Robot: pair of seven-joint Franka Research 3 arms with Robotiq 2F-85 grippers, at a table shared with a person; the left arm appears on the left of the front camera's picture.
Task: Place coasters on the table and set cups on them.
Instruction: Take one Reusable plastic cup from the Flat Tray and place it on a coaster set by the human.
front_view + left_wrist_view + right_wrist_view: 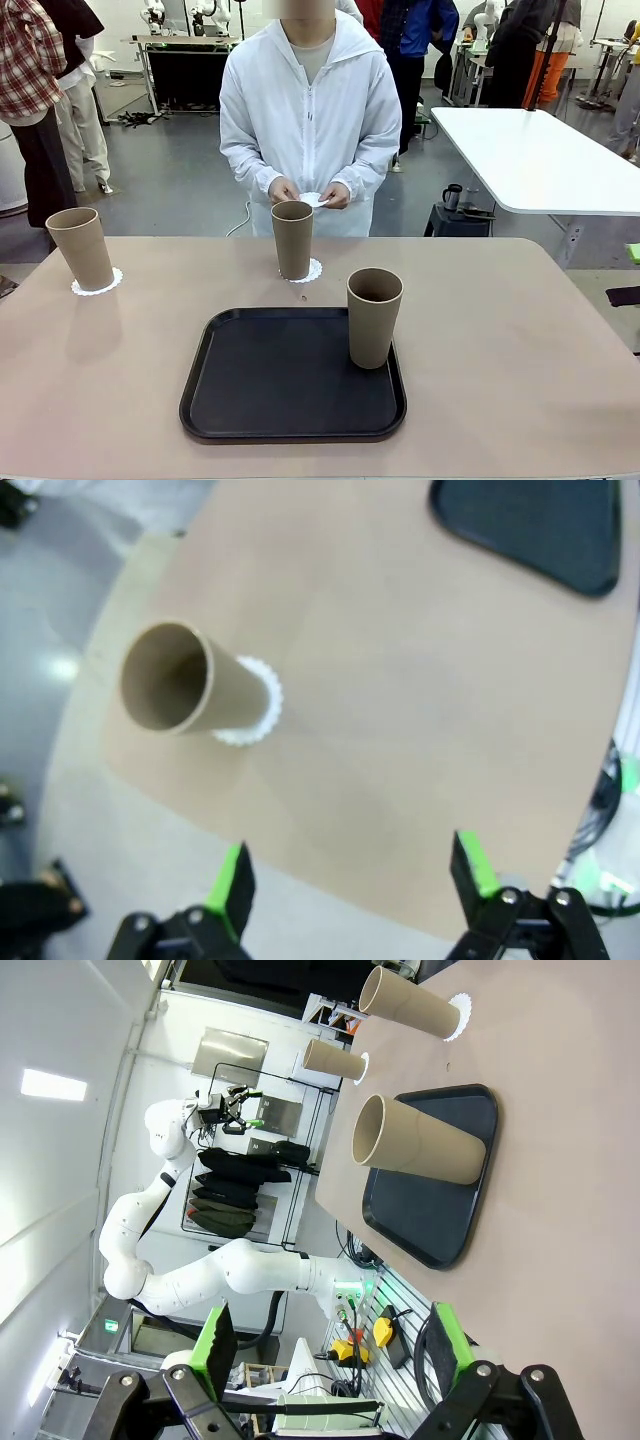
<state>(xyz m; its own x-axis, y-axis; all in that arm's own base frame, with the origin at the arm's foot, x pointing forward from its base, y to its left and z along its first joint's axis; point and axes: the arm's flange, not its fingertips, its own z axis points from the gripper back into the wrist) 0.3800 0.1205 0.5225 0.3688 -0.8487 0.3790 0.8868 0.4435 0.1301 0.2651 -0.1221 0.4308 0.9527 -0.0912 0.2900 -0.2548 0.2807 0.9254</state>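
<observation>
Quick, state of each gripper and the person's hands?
Left gripper: open, empty.
Right gripper: open, empty.
Person's hands: holding a small round white lacy paper coaster.

Left end effector: jaws wide apart, nothing between green pads, pointing down at a slant, held raised. Right end effector: jaws wide apart, empty, wrist rolled so scene stands sideways. Left arm in right wrist view: white, elbow bent, forearm rising, wrist turned over at top, black end effector at its tip. Person's right hand and person's left hand: held close together at waist height, elbows bent, fingers curled in a pinch.
</observation>
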